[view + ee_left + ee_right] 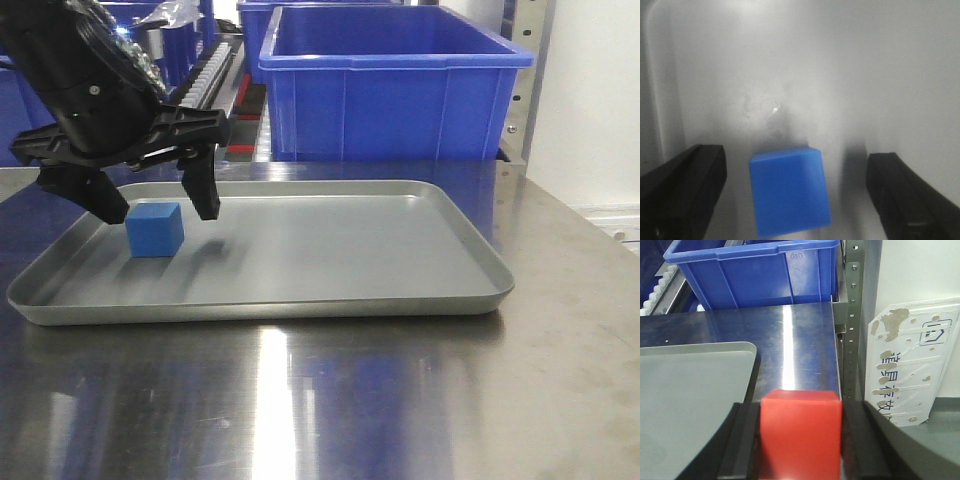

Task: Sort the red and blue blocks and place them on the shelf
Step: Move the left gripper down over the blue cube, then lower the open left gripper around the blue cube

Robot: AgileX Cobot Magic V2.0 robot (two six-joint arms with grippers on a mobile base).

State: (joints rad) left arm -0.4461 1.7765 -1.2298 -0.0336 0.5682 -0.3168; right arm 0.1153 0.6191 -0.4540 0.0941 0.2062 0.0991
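- Left claw (160, 212), spread, straddles the small matte blue cube (155, 230) on the flat grey metal tray (350, 300).
- Right claw (802, 440) pinches the small red cube (801, 432); neither is shelved yet.

**Steel, Plastic and Matt Blocks**

The table (400, 400) is brushed steel, shiny and streaky. The tray (350, 250) is smooth grey metal (a duller, satin sheen). The bin (400, 100) is glossy blue plastic. The blue block (155, 229) and red block (800, 435) look matt and smooth.
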